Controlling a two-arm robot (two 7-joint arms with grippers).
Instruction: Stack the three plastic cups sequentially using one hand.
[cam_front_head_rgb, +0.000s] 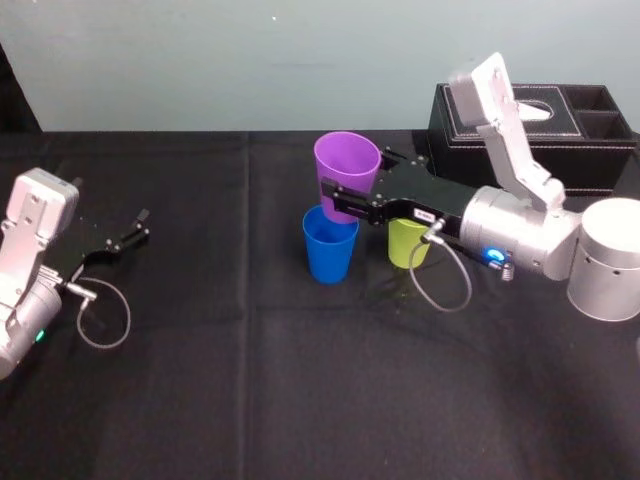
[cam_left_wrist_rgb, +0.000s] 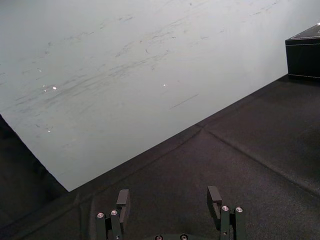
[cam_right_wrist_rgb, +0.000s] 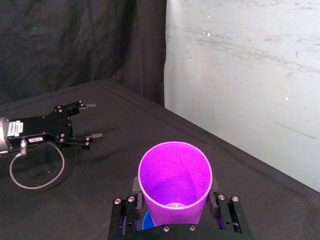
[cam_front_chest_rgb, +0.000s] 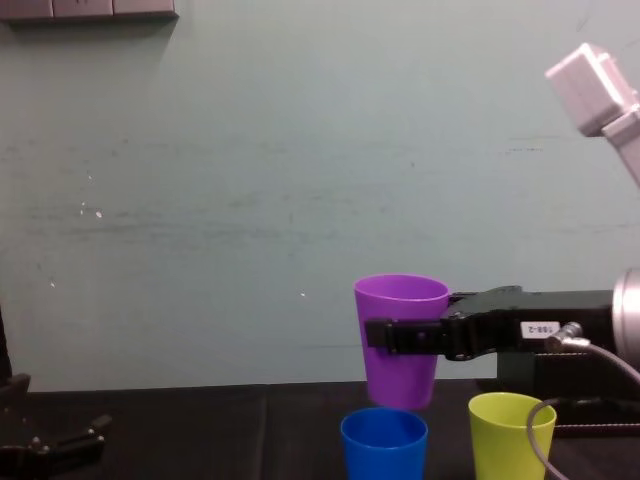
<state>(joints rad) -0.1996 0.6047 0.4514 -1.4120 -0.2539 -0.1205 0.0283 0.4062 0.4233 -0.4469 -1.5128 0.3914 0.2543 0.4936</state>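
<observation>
progress: nothing is nested yet | purple cup (cam_front_head_rgb: 347, 160) is gripped by right claw (cam_front_head_rgb: 345, 197), held just above blue cup (cam_front_head_rgb: 330, 248) at mid desk (cam_front_head_rgb: 300, 390) | yellow-green cup (cam_front_head_rgb: 405, 245) is left standing just right, yet to be stacked | left claw (cam_front_head_rgb: 135, 228) is parked wide, far left

The arms (cam_front_head_rgb: 520, 238) I drive are silver-grey cylinders — the black, screw-studded left gripper (cam_front_head_rgb: 138, 227) and right gripper (cam_front_head_rgb: 345, 196) each carry a white label and looped grey cable.
</observation>
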